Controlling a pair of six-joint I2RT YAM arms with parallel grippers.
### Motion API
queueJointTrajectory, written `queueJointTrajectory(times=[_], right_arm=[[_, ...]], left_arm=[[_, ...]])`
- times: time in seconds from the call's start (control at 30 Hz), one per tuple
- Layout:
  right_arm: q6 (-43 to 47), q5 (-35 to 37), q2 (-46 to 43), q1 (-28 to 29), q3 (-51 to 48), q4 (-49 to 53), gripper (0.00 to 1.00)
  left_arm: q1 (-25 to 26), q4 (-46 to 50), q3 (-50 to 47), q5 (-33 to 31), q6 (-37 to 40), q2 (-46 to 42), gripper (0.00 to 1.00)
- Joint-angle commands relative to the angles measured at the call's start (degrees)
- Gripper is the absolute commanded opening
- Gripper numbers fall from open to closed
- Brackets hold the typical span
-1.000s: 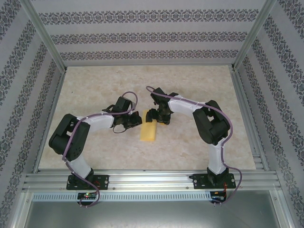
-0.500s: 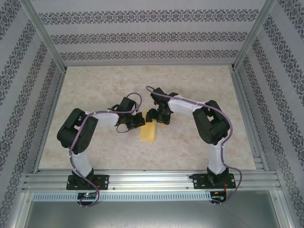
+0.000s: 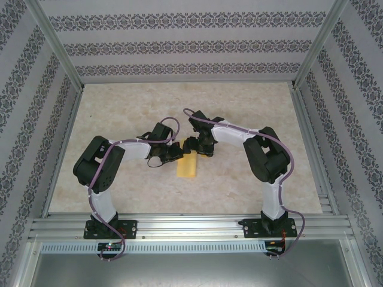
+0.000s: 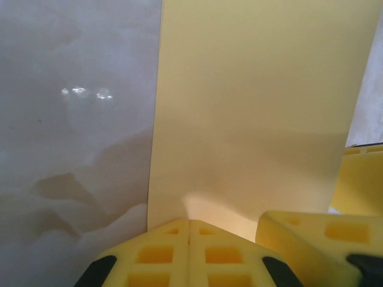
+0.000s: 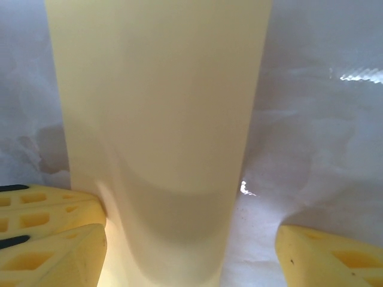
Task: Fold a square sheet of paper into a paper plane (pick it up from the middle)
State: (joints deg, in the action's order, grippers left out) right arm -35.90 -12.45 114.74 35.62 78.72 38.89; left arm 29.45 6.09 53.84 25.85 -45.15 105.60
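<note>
since the left arm has been swung inward over the last second, the left pincer [image 3: 172,153] has been brought up to the paper [image 3: 187,168], so a pressing or creasing step is judged to be starting. the paper, already folded to a narrow strip, is laid flat near the middle of the surface [image 3: 251,107], its near end left free. at its far end the left pincer is seen closed, tips together at the paper's edge; whether any paper is pinched cannot be told. just beyond, the right pincer [image 3: 192,145] is held apart, straddling the strip's end.
</note>
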Motion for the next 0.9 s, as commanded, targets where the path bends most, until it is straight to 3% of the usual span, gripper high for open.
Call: queueJointTrajectory(times=[0.0,0.13,0.27,0.4,0.67,0.87], right_arm=[[-2.09,5.72,-5.78,-1.62,-2.71,-4.58,0.77],[-5.55,2.56,-13.94,-3.52,-8.98,-13.35,0.73],[-7.78,-6.17,-16.43,-3.5,-13.11,-21.85,0.45],[-9.35,-10.5,-14.15,-2.24,-13.32,-24.22,0.24],[-9.82,-10.56,-10.52,-0.82,-14.67,-24.47,0.14],[-9.02,-11.36,-9.58,-0.98,-16.88,-25.15,0.14]], left_arm=[[1.22,0.32,-1.18,-1.85,0.58,2.23,0.0],[1.32,0.25,-1.19,-1.77,0.75,2.58,0.0],[1.31,0.58,-1.15,-2.14,1.07,2.68,0.0],[1.31,0.67,-1.27,-2.17,1.2,2.86,0.0],[1.33,1.02,-1.02,-2.25,1.41,3.2,0.0],[1.34,1.28,-0.72,-2.19,1.42,3.47,0.0]])
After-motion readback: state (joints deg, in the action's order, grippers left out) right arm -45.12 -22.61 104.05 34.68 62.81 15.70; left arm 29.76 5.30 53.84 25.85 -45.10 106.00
